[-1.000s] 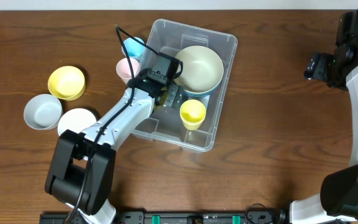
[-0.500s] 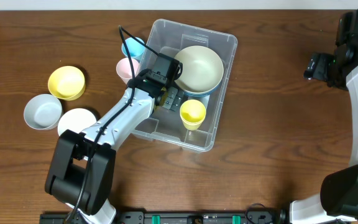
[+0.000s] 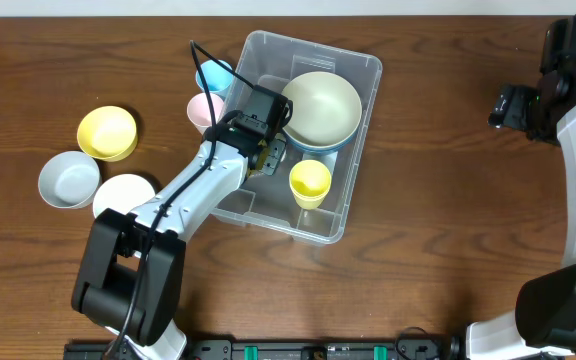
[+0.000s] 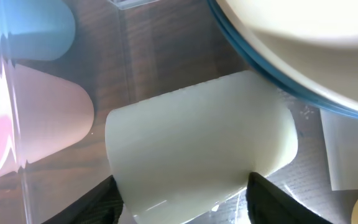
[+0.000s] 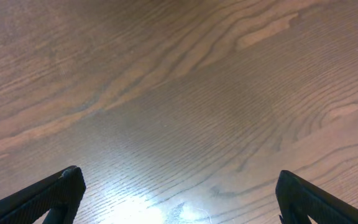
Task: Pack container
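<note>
The container (image 3: pixel 360 70) is a clear bin at the table's middle. Inside it stand a cream bowl (image 3: pixel 320 108) nested in a blue one and a yellow cup (image 3: pixel 310 182). My left gripper (image 3: pixel 273 155) reaches into the bin beside the bowl. In the left wrist view a cream cup (image 4: pixel 197 143) lies on its side on the bin floor, and my left gripper (image 4: pixel 182 205) has a finger pressed against each side of it. My right gripper (image 5: pixel 179 193) hangs open over bare wood at the far right (image 3: pixel 513 105).
A blue cup (image 3: pixel 213 75) and a pink cup (image 3: pixel 204 110) stand just outside the bin's left wall. A yellow bowl (image 3: pixel 106 132) and two white bowls (image 3: pixel 68 179) (image 3: pixel 124 192) sit at the left. A white label (image 4: pixel 347 149) lies on the bin floor.
My left gripper's fingers have closed in from wide open onto the cream cup. The arm has shifted slightly. The right arm has not moved.
</note>
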Controlling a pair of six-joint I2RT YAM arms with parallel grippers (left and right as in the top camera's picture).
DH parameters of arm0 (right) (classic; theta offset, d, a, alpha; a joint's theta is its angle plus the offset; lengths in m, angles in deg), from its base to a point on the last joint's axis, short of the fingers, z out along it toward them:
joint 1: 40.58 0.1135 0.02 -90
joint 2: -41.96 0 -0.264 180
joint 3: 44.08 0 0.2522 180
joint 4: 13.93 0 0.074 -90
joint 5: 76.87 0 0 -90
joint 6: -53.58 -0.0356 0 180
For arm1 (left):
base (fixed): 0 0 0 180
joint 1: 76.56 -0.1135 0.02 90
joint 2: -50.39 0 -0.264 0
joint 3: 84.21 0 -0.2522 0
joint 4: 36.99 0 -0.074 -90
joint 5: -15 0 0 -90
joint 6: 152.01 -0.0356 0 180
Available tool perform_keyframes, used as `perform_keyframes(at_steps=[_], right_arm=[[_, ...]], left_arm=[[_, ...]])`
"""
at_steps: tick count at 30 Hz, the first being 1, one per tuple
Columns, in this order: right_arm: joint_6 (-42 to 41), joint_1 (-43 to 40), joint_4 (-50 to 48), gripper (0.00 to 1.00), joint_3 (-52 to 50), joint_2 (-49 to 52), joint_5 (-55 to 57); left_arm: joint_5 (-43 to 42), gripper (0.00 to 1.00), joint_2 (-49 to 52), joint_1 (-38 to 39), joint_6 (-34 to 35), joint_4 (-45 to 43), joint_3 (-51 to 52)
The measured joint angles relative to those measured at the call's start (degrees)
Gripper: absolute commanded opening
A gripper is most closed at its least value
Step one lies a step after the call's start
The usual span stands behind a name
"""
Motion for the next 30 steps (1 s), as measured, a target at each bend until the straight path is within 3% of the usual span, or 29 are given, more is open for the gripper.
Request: perform_keyframes(at_steps=[13, 23, 27, 30], right_arm=[[0.0, 0.0, 0.0, 0.99, 0.0, 0.0, 0.0], [0.0, 0.0, 0.0, 0.99, 0.0, 0.0, 0.0], [0.0, 0.0, 0.0, 0.99, 0.0, 0.0, 0.0], [0.0, 0.0, 0.0, 0.99, 0.0, 0.0, 0.0]], left_arm=[[-0.31, 0.27, -2.19, -0.13, 0.11, 0.28, 0.0], [-1.84, 0.26, -2.36, -0.31, 0.02, 0.37, 0.0], [-3.08, 0.19, -2.38, -0.31, 0.22, 0.28, 0.0], [-3.72, 0.19, -2.38, -0.31, 0.0, 0.26, 0.0]])
